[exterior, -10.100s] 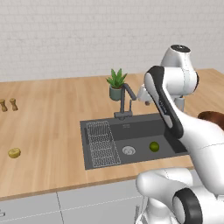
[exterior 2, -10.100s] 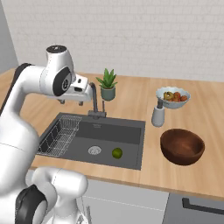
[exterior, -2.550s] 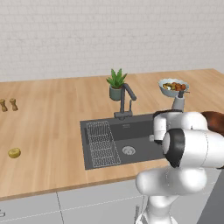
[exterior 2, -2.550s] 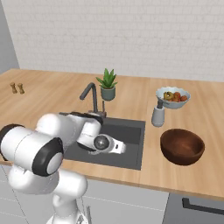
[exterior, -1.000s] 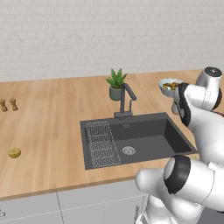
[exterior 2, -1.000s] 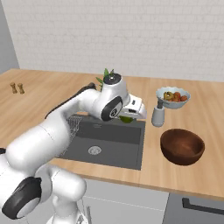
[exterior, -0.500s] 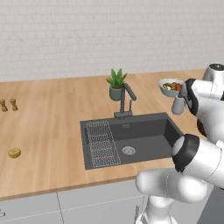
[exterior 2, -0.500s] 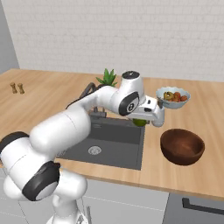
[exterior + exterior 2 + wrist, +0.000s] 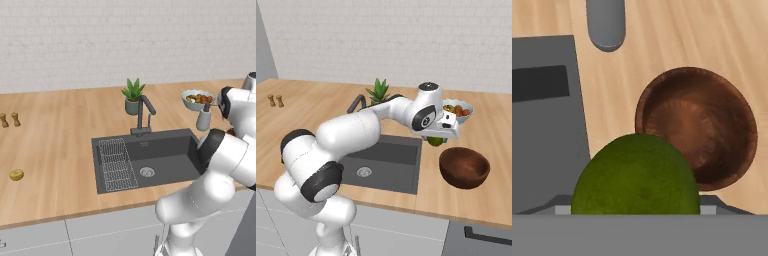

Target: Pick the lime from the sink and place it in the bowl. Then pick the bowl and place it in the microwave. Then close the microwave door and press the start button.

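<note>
My gripper (image 9: 434,138) is shut on the green lime (image 9: 436,142) and holds it in the air over the counter, just right of the dark grey sink (image 9: 387,159). The reddish-brown wooden bowl (image 9: 464,168) stands empty on the counter, lower right of the lime. In the hand view the lime (image 9: 636,175) looms large at the bottom between my fingertips, with the bowl (image 9: 697,128) beyond it to the right and the sink's corner (image 9: 542,125) to the left. The microwave and its door are out of view.
A pale bowl of mixed food (image 9: 196,98) and a grey shaker (image 9: 203,119) stand behind the wooden bowl. A potted plant (image 9: 132,97) and the faucet (image 9: 142,113) are behind the sink. A yellow fruit (image 9: 16,174) and two small shakers (image 9: 10,119) lie far left.
The arm reached down into the sink, took the lime and carried it up and to the right, past the sink's edge, close to the wooden bowl.
</note>
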{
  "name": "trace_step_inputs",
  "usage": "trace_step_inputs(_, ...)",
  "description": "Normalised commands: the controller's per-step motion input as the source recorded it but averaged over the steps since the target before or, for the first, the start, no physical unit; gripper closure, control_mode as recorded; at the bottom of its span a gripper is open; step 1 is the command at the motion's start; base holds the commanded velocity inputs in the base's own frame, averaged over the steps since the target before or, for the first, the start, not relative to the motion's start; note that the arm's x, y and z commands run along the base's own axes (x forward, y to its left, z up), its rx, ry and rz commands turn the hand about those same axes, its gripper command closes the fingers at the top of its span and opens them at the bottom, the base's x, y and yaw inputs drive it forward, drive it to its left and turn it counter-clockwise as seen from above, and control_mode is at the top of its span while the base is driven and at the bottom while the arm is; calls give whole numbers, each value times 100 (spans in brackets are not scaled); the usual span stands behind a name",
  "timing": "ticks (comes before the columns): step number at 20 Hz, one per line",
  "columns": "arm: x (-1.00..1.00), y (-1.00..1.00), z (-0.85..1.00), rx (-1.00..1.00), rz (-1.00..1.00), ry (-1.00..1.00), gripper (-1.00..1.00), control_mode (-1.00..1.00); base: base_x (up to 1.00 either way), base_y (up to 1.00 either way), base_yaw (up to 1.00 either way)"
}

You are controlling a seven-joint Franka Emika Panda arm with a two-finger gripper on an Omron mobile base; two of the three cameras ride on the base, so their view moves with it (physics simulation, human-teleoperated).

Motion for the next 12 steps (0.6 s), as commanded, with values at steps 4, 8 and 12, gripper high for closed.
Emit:
trace_step_inputs(4,10,-63,-13,1,0,0,100,-100,0,0,0)
trace_step_inputs(8,4,-27,-38,3,0,-6,100,-100,0,0,0)
trace_step_inputs(12,22,-20,-42,0,0,-4,100,-100,0,0,0)
